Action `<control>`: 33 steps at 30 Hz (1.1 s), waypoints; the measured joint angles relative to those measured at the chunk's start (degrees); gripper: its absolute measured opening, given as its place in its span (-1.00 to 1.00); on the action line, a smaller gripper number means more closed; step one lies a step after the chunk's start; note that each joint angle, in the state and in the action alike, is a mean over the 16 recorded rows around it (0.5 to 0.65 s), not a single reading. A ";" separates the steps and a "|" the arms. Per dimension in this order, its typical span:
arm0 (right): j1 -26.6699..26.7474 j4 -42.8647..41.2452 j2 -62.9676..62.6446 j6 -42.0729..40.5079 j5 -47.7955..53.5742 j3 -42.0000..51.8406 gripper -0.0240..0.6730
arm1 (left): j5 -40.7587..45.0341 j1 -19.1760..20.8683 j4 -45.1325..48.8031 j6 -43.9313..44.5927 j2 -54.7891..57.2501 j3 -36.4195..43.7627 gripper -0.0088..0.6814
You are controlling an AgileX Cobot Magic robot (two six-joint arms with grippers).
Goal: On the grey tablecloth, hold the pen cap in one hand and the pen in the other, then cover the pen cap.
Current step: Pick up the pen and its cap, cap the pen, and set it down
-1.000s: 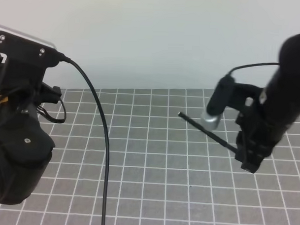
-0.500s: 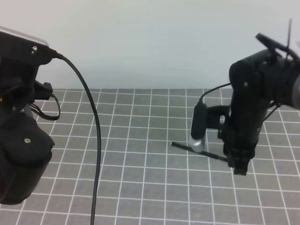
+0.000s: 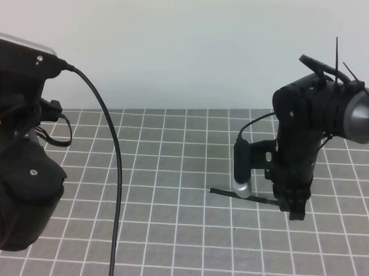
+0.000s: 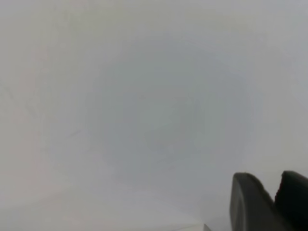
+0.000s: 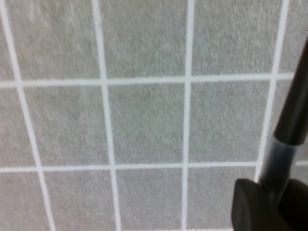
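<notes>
Lowered and swung leftward since a second ago, the right end effector [image 3: 291,205] now hangs close above the grey tablecloth [image 3: 169,234] toward its right side, clenched on the pen [image 3: 243,196], which juts out nearly level with its plain rear end pointing toward the tablecloth's middle. The right wrist view confirms the grasp: the dark barrel rises from between the fingers [image 5: 248,202] over the white grid. The left end effector [image 4: 269,202] shows only as two dark fingertips standing close together against a blank wall in its own camera; nothing can be seen between them, and the cap itself is already on the pen, at the end held in the right fingers. To do such a capping well, a pen should probably be held steady and level while the other arm brings the cap in along the barrel's axis, mouth facing the tip, correcting any sideways offset before pushing home.
</notes>
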 joint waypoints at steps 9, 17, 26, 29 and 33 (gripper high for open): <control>0.00 -0.72 0.40 0.03 -0.26 0.00 -0.56 | 2.96 0.03 -0.24 -0.01 -3.50 0.01 -0.65; 0.00 -0.75 0.85 0.83 -0.52 -0.02 -0.34 | 12.27 3.25 -0.48 -0.09 -11.40 0.02 -0.65; 0.00 -2.15 0.54 6.95 1.26 -2.31 -0.12 | 30.37 15.53 -5.38 -0.46 -22.04 1.40 -0.66; 0.00 -2.72 -0.31 10.41 2.24 -4.22 -0.09 | 36.57 19.59 -7.46 -0.58 -25.99 3.40 -0.67; 0.00 -3.45 -2.08 15.62 3.76 -7.85 -0.17 | 43.61 23.38 -9.91 -0.08 -32.18 8.27 -0.68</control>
